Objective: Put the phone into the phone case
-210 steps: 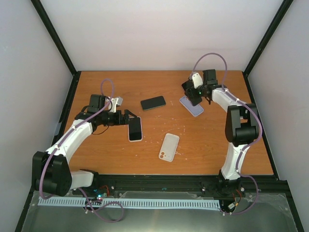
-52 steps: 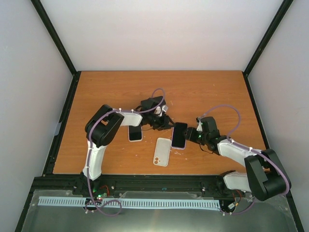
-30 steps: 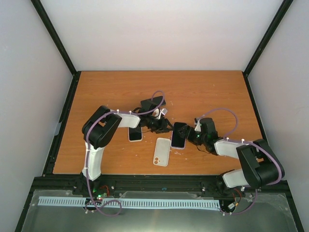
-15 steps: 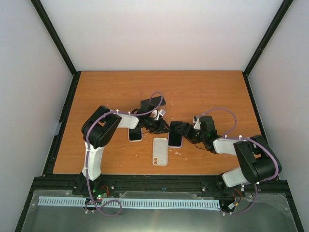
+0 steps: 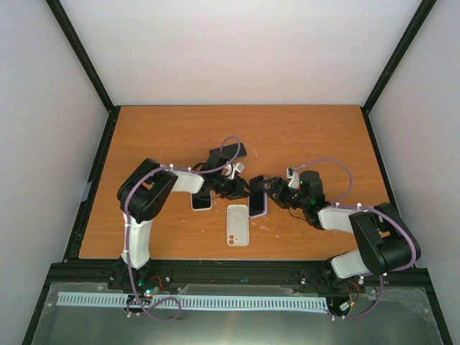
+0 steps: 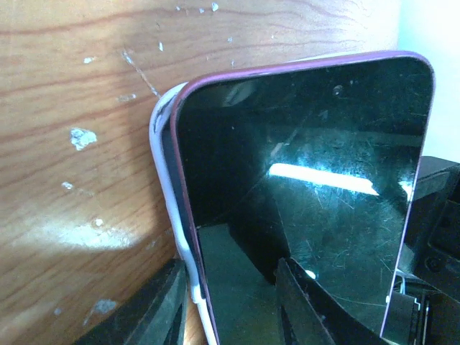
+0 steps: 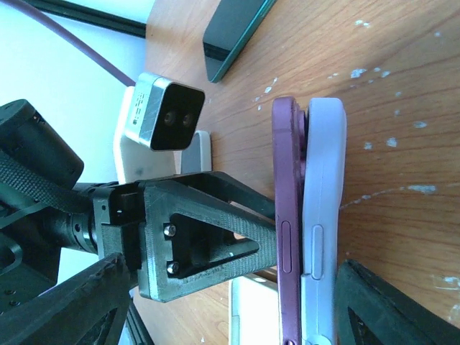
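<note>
**While the phone lies screen up, its case is to be pressed on**

Where the two arms meet in the top view, the phone [image 5: 257, 204] is seen between the left claw [image 5: 244, 188] and the right claw [image 5: 270, 190], over the desk [image 5: 316, 136]. A white case [image 5: 238, 225] lies on the near side of both. The step is judged to be the pressing-in: the push should be kept square to the screen, so that no corner is left proud.

In the left wrist view, the phone [image 6: 302, 180] fills the space ahead of the left claw, with the phone case [image 6: 158, 133] lapping its left edge. That claw is part open.

In the right wrist view, phone [image 7: 287, 215] and phone case [image 7: 323, 215] are seen edge-on and touching, between the right claw's widely parted fingers [image 7: 72, 302], which are not closed on them. One finger [image 7: 165, 248] of the left claw is laid against the phone.
</note>
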Controlling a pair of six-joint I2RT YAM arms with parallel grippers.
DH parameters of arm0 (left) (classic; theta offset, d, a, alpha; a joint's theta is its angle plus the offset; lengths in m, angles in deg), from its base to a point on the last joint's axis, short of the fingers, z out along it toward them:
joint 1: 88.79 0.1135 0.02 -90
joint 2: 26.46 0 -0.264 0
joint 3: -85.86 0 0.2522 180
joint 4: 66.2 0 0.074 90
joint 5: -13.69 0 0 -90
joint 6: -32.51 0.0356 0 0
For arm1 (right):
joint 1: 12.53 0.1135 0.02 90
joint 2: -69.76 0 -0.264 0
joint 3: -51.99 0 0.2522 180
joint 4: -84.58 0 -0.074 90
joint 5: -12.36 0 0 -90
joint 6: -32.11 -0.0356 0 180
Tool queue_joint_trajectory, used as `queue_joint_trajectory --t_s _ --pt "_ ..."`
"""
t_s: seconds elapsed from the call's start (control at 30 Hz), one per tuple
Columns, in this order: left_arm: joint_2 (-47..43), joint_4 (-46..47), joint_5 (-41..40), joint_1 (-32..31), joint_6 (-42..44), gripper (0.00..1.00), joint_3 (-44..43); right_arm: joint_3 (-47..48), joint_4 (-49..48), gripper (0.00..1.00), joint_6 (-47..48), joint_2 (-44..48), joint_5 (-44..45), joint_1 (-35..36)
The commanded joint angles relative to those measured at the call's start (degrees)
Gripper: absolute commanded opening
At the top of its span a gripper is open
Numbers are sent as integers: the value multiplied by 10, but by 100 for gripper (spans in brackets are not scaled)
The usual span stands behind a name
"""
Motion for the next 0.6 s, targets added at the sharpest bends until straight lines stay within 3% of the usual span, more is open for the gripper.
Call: queue_joint_trajectory --t_s 0.0,0.23,0.57 --pt "-17 -16 -13 -6 31 36 6 -6 -55 76 -6 -13 -40 8" --pt "-18 -25 -25 -6 33 38 9 -13 -63 71 11 -42 -49 9" --pt "-22 -27 -37 -5 30 38 12 -1 38 30 77 -19 11 9"
